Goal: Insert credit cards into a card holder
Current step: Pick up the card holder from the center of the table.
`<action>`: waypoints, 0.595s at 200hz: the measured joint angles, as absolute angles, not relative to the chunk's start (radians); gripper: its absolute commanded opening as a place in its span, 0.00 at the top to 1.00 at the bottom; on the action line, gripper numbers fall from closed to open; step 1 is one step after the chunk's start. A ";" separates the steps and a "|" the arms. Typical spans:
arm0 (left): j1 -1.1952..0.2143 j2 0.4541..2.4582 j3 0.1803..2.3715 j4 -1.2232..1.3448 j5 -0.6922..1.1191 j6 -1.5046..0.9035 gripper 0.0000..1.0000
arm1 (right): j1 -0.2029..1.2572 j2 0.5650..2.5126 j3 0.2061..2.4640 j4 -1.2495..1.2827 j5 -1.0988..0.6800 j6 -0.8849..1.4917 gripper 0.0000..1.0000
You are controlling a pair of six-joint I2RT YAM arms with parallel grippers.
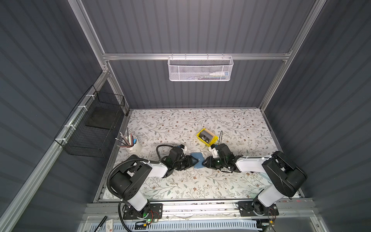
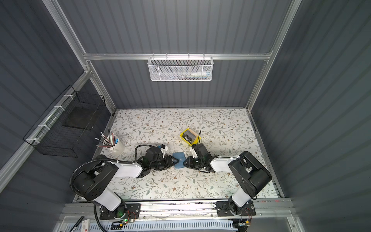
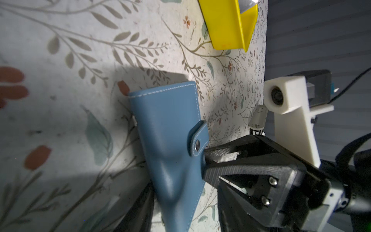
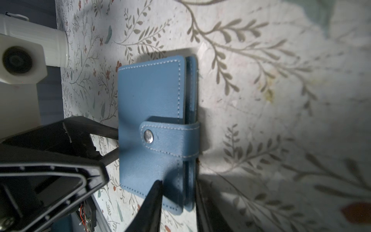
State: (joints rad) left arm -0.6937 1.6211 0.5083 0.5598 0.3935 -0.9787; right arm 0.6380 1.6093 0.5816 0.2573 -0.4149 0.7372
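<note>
Closed card holder (image 1: pixel 196 157) on the bench (image 1: pixel 180 124); left pincer (image 1: pixel 193 162) and right pincer (image 1: pixel 203 161), part-open, straddled opposite edges; we could not tell whether either gripped.

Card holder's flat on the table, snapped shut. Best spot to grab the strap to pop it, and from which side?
Probably the strap where it wraps the card holder's open edge, coming in from the right end effector's side. There it stands slightly proud of the edge, whereas its rounded end at the snap lies flat.
</note>
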 measured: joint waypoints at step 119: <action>-0.705 1.647 0.496 0.646 0.444 -0.979 0.62 | 0.638 1.597 0.571 0.257 -0.402 0.756 0.71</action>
